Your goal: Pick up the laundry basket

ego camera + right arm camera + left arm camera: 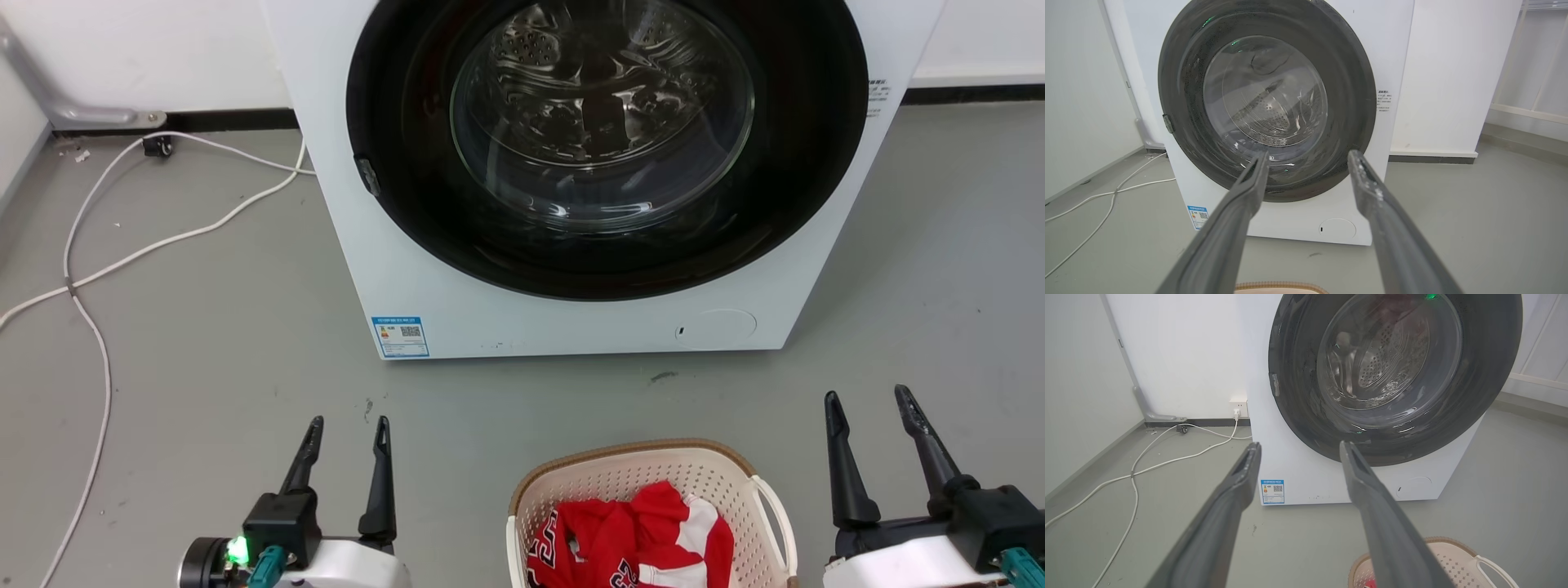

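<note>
Laundry basket [600, 482] on the floor before the washing machine [571, 327], red garment [629, 531] inside. It lies between my grippers, below their fingertips. Right gripper [867, 394] is nearer, just beside the white loop handle [775, 502]; left gripper [349, 422] farther. Both spread apart, empty.

Laundry basket [637, 447] on floor [245, 367] before washing machine [571, 327], garment [629, 539] in it, cable [167, 241] left of machine

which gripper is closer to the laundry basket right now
Right. The right gripper sits just right of the laundry basket; the left gripper is farther off to its left.
</note>
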### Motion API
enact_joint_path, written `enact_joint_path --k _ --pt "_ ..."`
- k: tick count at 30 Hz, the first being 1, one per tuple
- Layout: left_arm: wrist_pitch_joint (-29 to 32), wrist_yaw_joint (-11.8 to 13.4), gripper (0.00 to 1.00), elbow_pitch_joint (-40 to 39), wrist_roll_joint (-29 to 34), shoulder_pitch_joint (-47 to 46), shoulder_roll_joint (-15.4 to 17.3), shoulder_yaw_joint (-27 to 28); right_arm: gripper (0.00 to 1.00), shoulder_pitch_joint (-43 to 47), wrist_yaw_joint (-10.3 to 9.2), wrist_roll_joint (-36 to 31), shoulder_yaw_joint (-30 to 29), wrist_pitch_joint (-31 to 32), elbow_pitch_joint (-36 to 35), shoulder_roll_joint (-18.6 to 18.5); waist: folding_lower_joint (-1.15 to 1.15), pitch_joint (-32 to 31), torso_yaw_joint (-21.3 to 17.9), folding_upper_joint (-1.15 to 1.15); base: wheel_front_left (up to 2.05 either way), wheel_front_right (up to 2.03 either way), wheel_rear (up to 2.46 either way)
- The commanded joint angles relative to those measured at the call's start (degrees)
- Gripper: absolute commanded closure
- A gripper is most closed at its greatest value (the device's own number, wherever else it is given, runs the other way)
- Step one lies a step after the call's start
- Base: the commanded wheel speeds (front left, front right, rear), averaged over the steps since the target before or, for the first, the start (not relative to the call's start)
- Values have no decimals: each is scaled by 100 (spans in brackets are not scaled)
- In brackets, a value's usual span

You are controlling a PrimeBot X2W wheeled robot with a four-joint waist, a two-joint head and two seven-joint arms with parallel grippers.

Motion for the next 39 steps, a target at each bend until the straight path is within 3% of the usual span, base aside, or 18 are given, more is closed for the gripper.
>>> enact_joint_path --k 1,20,28,39 --pt "-16 -38 0 112 23 -100 11 -43 0 -110 -2 -118 -48 -12 78 -23 0 56 -18 0 0 0 0" --pt "-16 -622 0 2975 -558 -2056 11 -1159 0 -1697 -4 -1500 -717 -12 1819 -21 0 1944 -119 0 0 0 0" --pt "-16 -799 0 4371 -1044 -2846 11 -1777 0 -2460 -4 -2018 -804 -11 3056 -19 0 2694 -216 0 0 0 0" --pt "3 -877 0 5286 -1759 -3566 10 -2593 0 -3511 -4 -2511 -963 -12 4557 -138 0 3544 -254 0 0 0 0"
